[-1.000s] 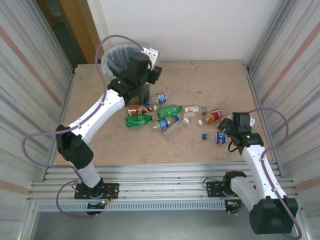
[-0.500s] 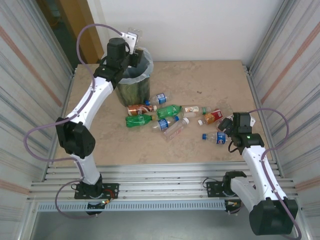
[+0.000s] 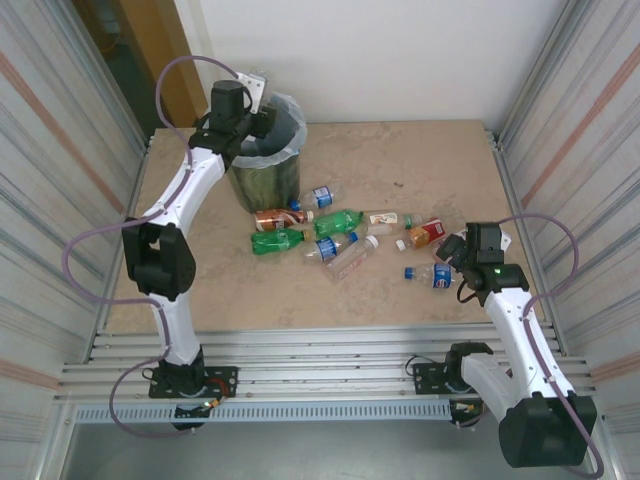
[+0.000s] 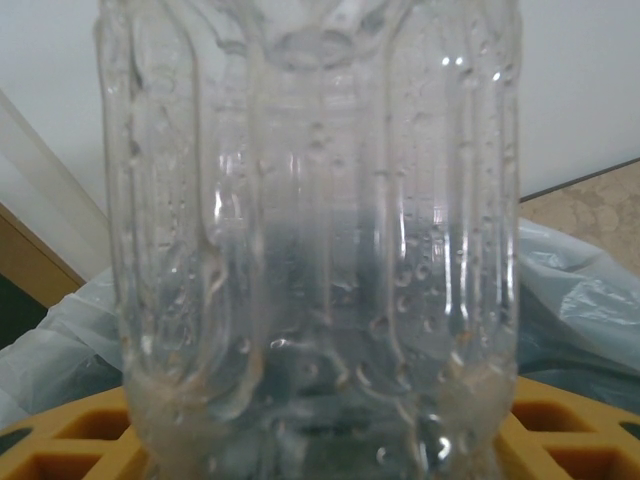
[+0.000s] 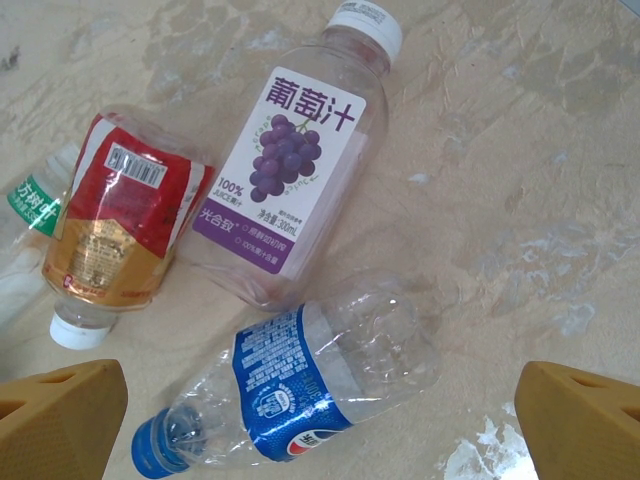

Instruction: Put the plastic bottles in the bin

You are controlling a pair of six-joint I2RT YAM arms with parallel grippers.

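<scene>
We are viewing an early stage of the clearing. The left claw [image 3: 258,103] is gripping a clear bottle [image 4: 310,230], with its yellow pads [image 4: 45,452] sitting on either side of the bottle's lower part. It is hovering over the mouth of the bin [image 3: 268,185], which is standing at the far left of the bench [image 3: 420,160]. In the left wrist view the pale liner [image 4: 570,290] is showing just behind and below the bottle, so we are judging this one to be on the point of release, not yet dropped. We cannot tell whether the bin is holding any others, because the arm is covering its inside. Most of the work is waiting: a loose scatter of some nine or ten bottles is lying on the bench, running from just beside the bin, past a green bottle [image 3: 276,242], toward the right arm. The right claw [image 3: 452,250] is standing open, its fingers well apart and holding nothing. It is hanging low over a blue-labelled bottle [image 5: 300,385], with a grape-juice bottle [image 5: 300,170] and a red-labelled bottle [image 5: 130,220] lying just beyond. We are reading that blue-labelled bottle as its likely next pick.
</scene>
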